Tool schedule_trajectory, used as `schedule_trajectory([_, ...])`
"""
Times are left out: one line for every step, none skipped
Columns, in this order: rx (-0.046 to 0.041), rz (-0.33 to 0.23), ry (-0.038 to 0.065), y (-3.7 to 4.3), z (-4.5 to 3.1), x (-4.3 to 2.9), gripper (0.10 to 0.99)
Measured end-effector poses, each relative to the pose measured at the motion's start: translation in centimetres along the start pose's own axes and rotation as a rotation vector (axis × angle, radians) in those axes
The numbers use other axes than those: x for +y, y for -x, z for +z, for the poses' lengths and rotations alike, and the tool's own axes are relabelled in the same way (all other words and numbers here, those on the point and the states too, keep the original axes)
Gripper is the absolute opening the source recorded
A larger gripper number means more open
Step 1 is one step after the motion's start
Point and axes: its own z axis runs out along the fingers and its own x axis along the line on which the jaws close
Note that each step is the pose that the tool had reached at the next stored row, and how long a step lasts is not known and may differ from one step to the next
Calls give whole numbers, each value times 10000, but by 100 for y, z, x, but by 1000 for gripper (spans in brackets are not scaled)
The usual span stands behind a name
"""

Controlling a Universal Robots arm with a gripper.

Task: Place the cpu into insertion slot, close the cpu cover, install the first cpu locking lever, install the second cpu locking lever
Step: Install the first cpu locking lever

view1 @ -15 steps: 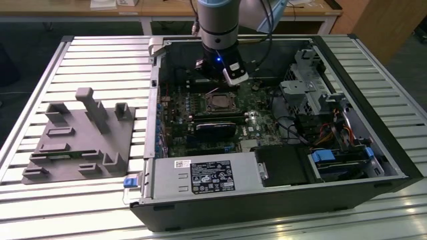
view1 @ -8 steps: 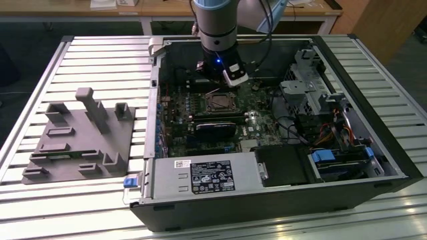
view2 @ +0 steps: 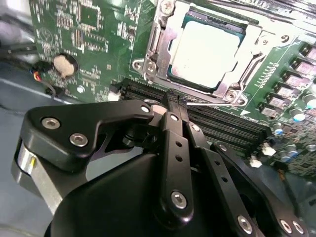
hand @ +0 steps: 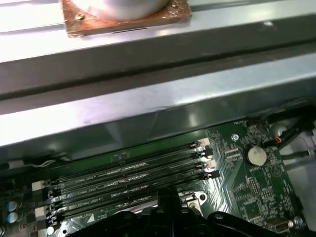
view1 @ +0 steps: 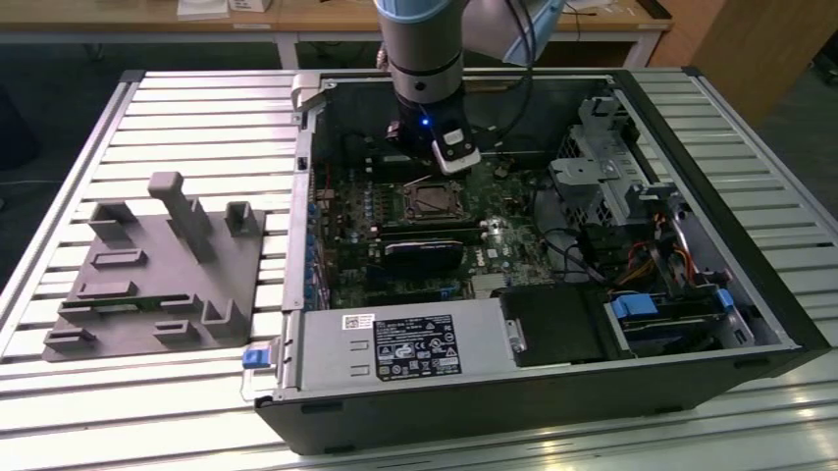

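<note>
Cpu [view2: 207,49] sits flat in the insertion slot [view1: 429,201], its pale top showing through the window of the cpu cover [view2: 160,47], which lies down over it. I see the gripper [view2: 175,101] just beside the socket, over the black memory slots [view2: 224,123]. Its 2 fingers are pressed together, and nothing is pinched between them. In the exterior view the arm [view1: 422,59] stands at 12 o'clock of the slot, and a grey fixture block [view1: 157,275] lies at 9 o'clock of the computer case [view1: 772,324].
</note>
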Motion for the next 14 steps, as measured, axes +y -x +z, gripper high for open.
schedule_trajectory([-25, 93, -11, -4, 4, 1, 106])
schedule_trajectory([-43, 163, -19, -9, 7, 2, 106])
schedule_trajectory([-62, 231, -26, -17, 10, 5, 106])
schedule_trajectory([-77, 287, -32, -24, 11, 7, 106])
schedule_trajectory([-89, 337, -38, -35, 13, 11, 106])
schedule_trajectory([-101, 379, -43, -46, 15, 14, 106])
schedule_trajectory([-112, 422, -48, -57, 16, 18, 106])
schedule_trajectory([-122, 462, -53, -67, 18, 23, 106])
schedule_trajectory([-133, 501, -58, -76, 20, 30, 106])
schedule_trajectory([-142, 536, -62, -85, 23, 37, 106])
schedule_trajectory([-150, 567, -66, -94, 25, 45, 106])
schedule_trajectory([-156, 588, -70, -104, 28, 55, 106])
schedule_trajectory([-161, 608, -71, -114, 32, 64, 106])
schedule_trajectory([-166, 626, -71, -122, 36, 72, 106])
